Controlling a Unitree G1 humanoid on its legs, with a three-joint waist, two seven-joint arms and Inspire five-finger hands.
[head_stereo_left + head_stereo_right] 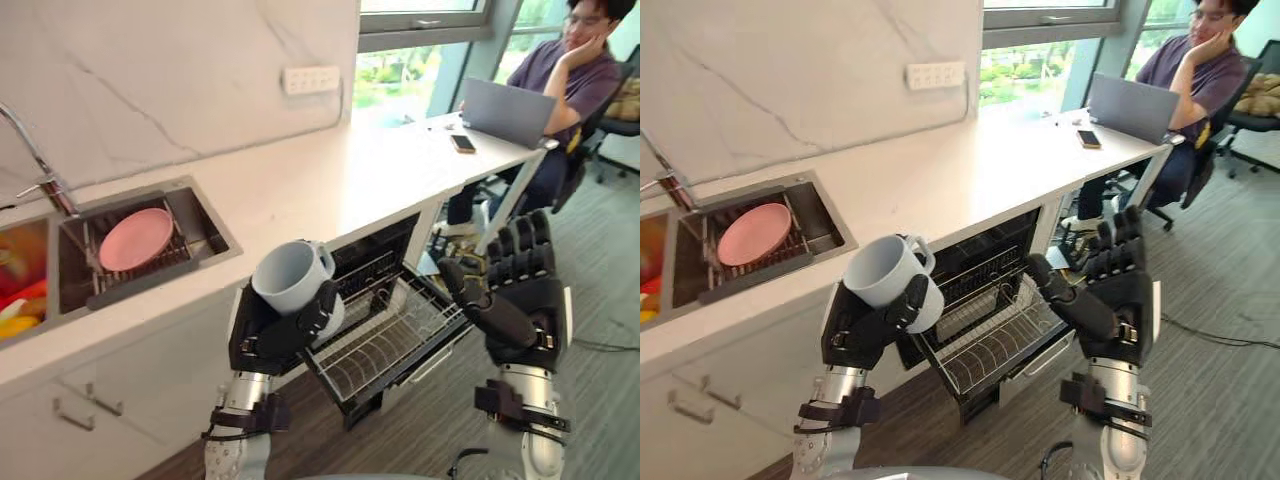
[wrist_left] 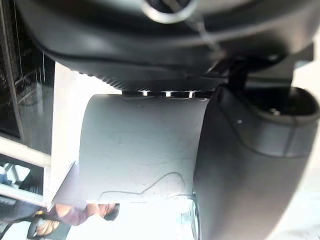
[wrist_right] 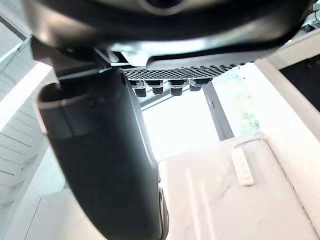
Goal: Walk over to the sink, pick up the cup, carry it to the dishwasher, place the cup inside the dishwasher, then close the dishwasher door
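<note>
The left hand (image 1: 270, 340) grasps the cup (image 1: 290, 275) mid-frame, seemingly just beside the pulled-out dishwasher rack (image 1: 390, 335); right hand (image 1: 525, 290) released. Placing and door-closing remain.

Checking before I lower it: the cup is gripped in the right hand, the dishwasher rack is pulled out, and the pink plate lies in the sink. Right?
No: the left hand grips the cup, as the left eye view shows; the right hand is open and holds nothing. The dishwasher rack is pulled out and the pink plate lies in the sink.
</note>
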